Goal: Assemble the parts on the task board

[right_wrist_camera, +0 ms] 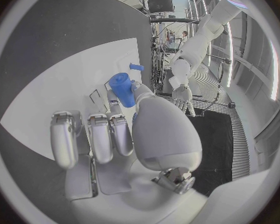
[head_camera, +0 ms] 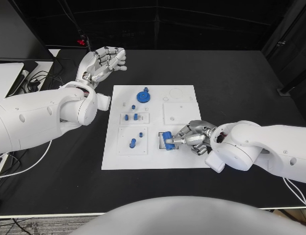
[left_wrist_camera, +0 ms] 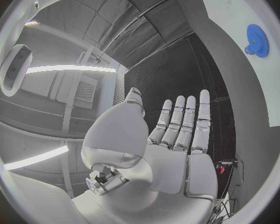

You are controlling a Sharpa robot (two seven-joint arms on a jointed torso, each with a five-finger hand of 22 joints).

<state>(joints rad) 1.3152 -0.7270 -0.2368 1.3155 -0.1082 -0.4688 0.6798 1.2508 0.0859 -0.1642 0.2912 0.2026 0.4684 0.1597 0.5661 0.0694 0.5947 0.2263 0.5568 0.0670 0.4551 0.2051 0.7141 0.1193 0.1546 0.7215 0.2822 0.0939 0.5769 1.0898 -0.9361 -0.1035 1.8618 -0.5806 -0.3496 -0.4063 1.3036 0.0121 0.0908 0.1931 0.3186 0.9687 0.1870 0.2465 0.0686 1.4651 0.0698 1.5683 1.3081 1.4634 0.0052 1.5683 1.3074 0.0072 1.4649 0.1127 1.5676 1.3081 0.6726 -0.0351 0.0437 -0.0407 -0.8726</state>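
- Two hands, doing different jobs: right hand point(head_camera: 190, 135) low on the board point(head_camera: 117, 161), lower centre of the head view; left hand point(head_camera: 105, 60) raised at upper left, off the board over the black table point(head_camera: 252, 78).
- Right hand: fingers closed round a blue part point(head_camera: 167, 140), thumb on one side and fingers opposite. The part sits at a small recess just left of the hand, so the hold looks like seating or pressing it into place (my reading, not seen).
- Right wrist view: the same blue part point(right_wrist_camera: 122, 88) pokes out past the thumb, close over the white board point(right_wrist_camera: 65, 99); whether it is fully down in the recess I cannot tell.
- Left hand: holds nothing, fingers point(left_wrist_camera: 202, 119) straight and side by side, palm clear in the left wrist view. Likely parked out of the way so the right arm has room.
- Gear point(head_camera: 143, 96) stands at the board's upper middle, seemingly on its post; it also shows at upper right of the left wrist view point(left_wrist_camera: 257, 39).
- Small pegs point(head_camera: 130, 117) stand in a square plate left of centre; two more blue pieces are in the plate below it.
- Judgement: assembly partly done; two pale plates right of the gear look unfilled.
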